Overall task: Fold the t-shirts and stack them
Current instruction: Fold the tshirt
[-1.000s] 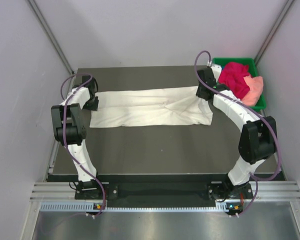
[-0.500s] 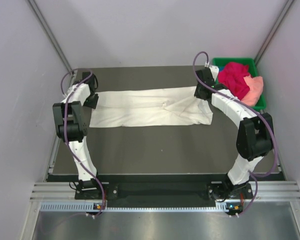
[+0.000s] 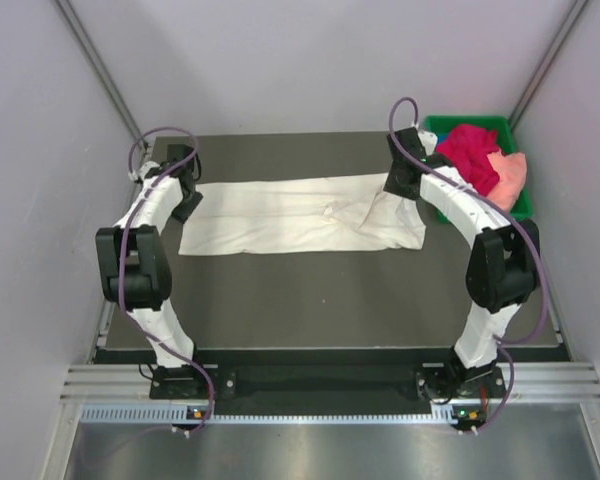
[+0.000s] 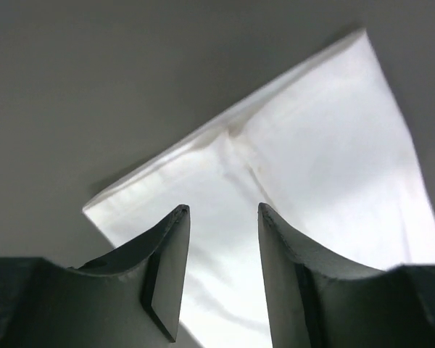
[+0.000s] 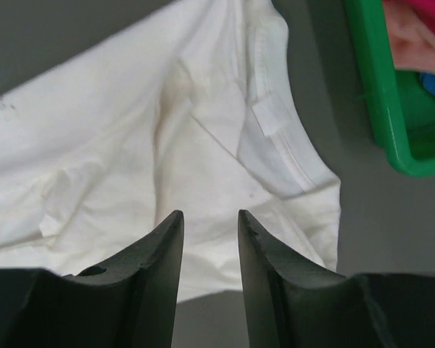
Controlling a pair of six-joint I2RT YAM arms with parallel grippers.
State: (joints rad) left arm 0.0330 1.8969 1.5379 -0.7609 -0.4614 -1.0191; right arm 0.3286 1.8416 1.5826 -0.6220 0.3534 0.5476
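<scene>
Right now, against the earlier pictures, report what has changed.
Both the left end effector and the right end effector opened, letting go of the cream-white shirt. It stayed spread across the table; the magenta shirt and peach shirt stayed in the green tray.

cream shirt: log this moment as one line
cream shirt: flat strip | left gripper: open over left end | right gripper: open over collar end | green tray: magenta shirt, peach shirt

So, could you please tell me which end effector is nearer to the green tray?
Right. The right end effector hangs over the collar end of the cream-white t-shirt, just beside the green tray. The left end effector is over the shirt's opposite end, far from it.
</scene>
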